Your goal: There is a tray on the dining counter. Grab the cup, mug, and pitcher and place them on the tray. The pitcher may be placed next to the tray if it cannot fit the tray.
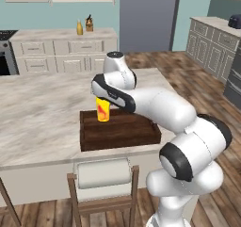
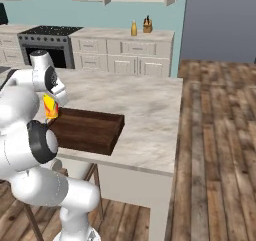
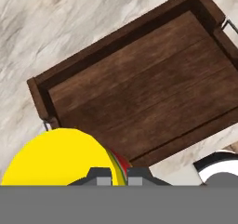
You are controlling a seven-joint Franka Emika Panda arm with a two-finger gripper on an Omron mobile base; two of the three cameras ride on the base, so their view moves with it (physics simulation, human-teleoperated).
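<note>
While jaws pinch cup [image 3: 58, 158] over tray [image 3: 139, 97], no writing legible.

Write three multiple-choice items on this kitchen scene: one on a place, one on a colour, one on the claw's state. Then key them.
1. Where does the tray lie?
A. on the dining counter
B. on the floor
C. on the stove

2. What colour is the cup?
A. blue
B. yellow with a red-orange mark
C. white

3. How is the claw?
A. wide open, holding nothing
B. shut on the cup
C. shut on a spoon

Key: 1 A, the tray rests on the marbled top; 2 B, both base views show it; 3 B, the hand view shows the fingertips at the cup's rim.
</note>
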